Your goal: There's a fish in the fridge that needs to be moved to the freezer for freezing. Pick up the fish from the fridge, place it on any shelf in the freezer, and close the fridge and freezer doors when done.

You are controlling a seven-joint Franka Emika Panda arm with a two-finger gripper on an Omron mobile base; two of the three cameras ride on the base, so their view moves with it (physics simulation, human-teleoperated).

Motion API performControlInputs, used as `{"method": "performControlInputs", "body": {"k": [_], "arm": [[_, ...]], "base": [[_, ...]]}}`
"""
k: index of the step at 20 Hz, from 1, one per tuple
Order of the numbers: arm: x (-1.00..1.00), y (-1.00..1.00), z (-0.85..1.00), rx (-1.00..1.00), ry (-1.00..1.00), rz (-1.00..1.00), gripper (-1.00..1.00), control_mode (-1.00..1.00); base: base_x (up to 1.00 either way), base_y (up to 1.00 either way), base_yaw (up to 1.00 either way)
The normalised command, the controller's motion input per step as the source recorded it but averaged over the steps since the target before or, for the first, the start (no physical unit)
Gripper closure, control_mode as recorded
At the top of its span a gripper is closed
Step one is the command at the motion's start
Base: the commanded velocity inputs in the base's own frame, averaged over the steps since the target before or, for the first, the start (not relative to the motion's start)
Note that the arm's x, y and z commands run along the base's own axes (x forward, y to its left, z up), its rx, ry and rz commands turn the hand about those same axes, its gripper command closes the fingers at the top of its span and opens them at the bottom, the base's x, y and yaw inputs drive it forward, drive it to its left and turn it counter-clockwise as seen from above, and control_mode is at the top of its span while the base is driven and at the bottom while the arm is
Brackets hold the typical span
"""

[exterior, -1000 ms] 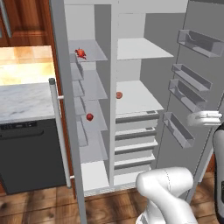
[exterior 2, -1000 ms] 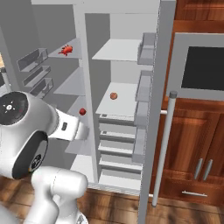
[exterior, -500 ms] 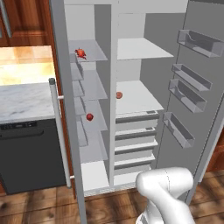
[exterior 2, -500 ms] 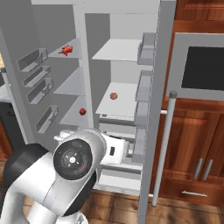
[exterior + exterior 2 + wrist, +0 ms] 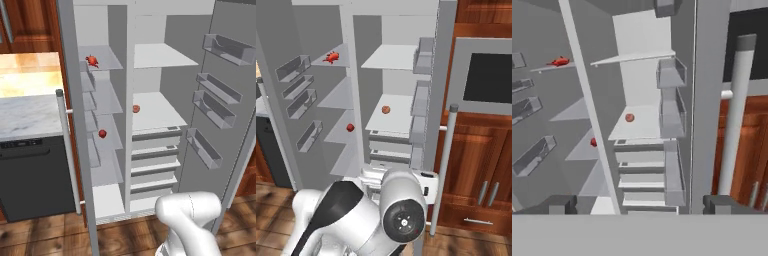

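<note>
A glossy reddish-brown wood plank floor (image 5: 45,235) lies below the jaws. Off to their left a pale marble counter (image 5: 27,115) tops a dark grey dishwasher front (image 5: 32,175), with warm brown wooden cabinets (image 5: 30,25) above. To their right, brown wooden cabinet doors (image 5: 481,170) sit under a black-glass built-in oven (image 5: 488,77).

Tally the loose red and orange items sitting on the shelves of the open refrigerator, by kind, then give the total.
Spiky red fish, top shelf of the narrow compartment: 1
Smooth red ball, lower shelf of the same compartment: 1
Orange-red ball, middle shelf of the wide compartment: 1
Total: 3
</note>
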Motion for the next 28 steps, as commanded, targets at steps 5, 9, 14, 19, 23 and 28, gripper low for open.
{"method": "performControlInputs", "body": {"k": [5,9,14,19,23,28], "arm": [[0.35,-0.5,-0.39,0.0,-0.04,0.1,-1.0,-1.0],[0.4,-0.47,-0.4,0.0,-0.02,0.12,-1.0,-1.0],[0.41,-0.43,-0.49,0.05,-0.03,0.16,-1.0,-1.0],[0.15,-0.49,-0.49,0.01,-0.14,0.21,-1.0,-1.0],[0.11,-0.65,-0.34,0.02,-0.21,0.15,-1.0,-1.0],[0.53,-0.15,-0.37,0.0,-0.09,0.04,-1.0,-1.0]], "base": [[0.0,0.0,0.0],[0.0,0.0,0.0],[0.0,0.0,0.0],[0.0,0.0,0.0],[0.0,0.0,0.0],[0.0,0.0,0.0]]}}
